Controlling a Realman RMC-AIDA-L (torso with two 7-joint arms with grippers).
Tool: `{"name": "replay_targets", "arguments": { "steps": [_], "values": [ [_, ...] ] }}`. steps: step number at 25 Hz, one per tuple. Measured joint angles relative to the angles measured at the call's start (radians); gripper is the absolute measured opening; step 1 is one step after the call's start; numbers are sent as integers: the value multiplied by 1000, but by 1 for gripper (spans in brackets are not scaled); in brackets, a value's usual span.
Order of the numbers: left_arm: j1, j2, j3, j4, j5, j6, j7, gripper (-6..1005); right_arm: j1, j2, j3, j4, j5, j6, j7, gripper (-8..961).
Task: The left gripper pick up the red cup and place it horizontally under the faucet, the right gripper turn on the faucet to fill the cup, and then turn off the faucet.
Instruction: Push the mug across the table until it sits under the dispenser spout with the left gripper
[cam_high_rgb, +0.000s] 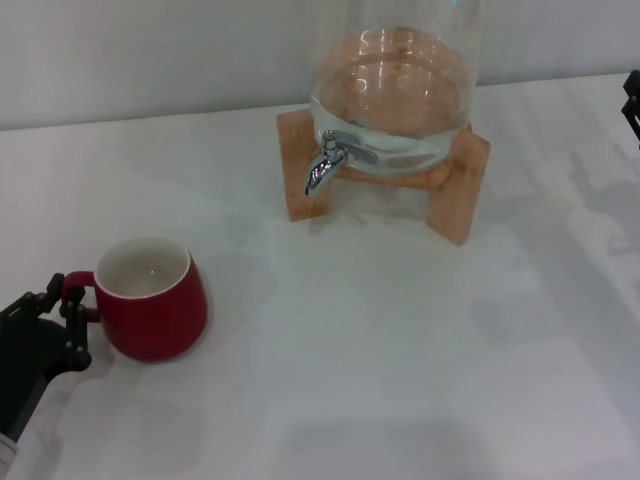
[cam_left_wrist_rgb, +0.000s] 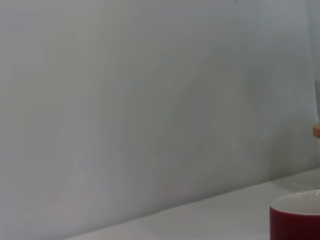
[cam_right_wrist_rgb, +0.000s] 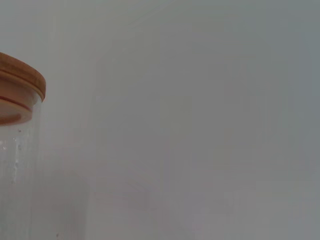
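The red cup (cam_high_rgb: 153, 300) stands upright on the white table at the front left, white inside showing, its loop handle turned toward my left gripper (cam_high_rgb: 68, 318). That black claw is closed on the handle, one finger on each side of it. The left wrist view catches only the cup's rim (cam_left_wrist_rgb: 298, 216). The chrome faucet (cam_high_rgb: 326, 162) points its spout down from the clear glass jar (cam_high_rgb: 392, 90) at the back centre, nothing beneath it. Only a black sliver of my right gripper (cam_high_rgb: 632, 100) shows at the far right edge, well away from the faucet.
The jar sits on a wooden stand (cam_high_rgb: 458, 185) whose legs flank the spout. The right wrist view shows the jar's wooden lid (cam_right_wrist_rgb: 22, 82) and glass wall. Bare white table lies between the cup and the stand; a pale wall runs behind.
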Motion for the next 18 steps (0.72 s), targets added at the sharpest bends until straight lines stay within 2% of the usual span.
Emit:
{"name": "replay_targets", "arguments": {
  "steps": [11,18],
  "values": [
    [-60,4,-8,-2,1,-34,-6,125,2,0,0,4,0,-2,0,658],
    [-129,6,-9,-24,-4,-75,-33,124,5,0,0,7,0,-7,5,659]
  ]
}}
